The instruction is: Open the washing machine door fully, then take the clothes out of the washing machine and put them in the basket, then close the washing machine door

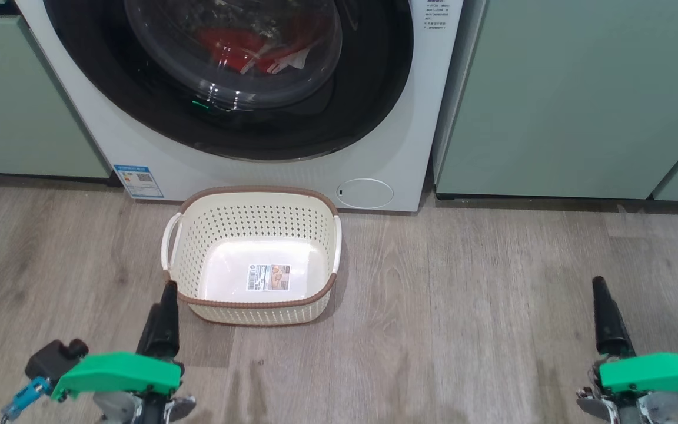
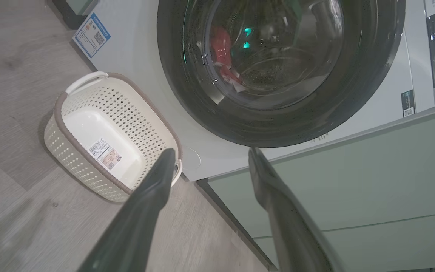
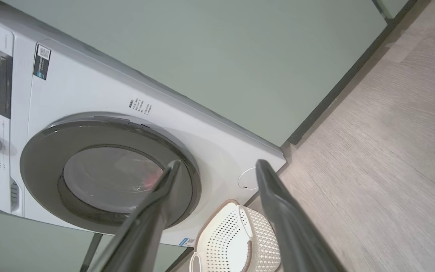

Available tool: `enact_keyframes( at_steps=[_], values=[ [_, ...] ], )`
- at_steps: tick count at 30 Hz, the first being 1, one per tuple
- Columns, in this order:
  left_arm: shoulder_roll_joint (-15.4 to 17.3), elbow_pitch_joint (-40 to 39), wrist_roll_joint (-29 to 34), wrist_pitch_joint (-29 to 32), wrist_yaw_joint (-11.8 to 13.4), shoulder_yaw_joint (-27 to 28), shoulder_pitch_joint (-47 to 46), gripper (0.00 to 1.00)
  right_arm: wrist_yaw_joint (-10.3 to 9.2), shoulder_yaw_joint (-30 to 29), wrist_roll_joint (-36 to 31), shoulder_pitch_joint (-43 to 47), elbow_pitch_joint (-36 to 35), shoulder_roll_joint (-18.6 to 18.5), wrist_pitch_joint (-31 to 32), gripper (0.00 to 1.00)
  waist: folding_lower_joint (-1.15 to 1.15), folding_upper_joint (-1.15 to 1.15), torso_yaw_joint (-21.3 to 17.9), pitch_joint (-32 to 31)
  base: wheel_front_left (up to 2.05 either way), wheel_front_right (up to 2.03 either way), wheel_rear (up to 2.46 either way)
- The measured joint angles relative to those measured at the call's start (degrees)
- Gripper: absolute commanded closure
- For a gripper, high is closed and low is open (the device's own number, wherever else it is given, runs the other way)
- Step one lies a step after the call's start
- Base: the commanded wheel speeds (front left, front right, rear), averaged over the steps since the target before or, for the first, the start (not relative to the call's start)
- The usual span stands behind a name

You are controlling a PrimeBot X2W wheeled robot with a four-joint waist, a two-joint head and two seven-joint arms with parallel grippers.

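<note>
The left pincer (image 2: 212, 151) and right pincer (image 3: 218, 162) hang released and empty, the glossy black-rimmed round glass door (image 1: 374, 88) of the white front-loading washing machine (image 1: 292, 176) not yet opened over the bright red clothes (image 1: 233, 44) — the cream perforated plastic basket (image 1: 256, 191) stands just before it to catch them.

You will find the washing machine door (image 1: 374, 82) cut off by the head view's top edge. The clothes (image 1: 236, 46) behind its glass read as a red mass, seemingly bunched, and glare hides their outline. The print on the paper label (image 1: 267, 277) is too small to read.
</note>
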Motion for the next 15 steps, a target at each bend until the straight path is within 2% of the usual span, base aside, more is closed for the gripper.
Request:
enact_keyframes(
  at_steps=[15],
  values=[
    [0.12, -1.48, 12.04, -2.35, 2.45, -1.10, -0.30, 0.00, 0.00, 1.43, -12.87, -0.44, -1.64, -0.04, -2.23, 0.00, 0.00, 0.00, -0.07, -0.11, 0.00, 0.00, 0.00]
  ],
)
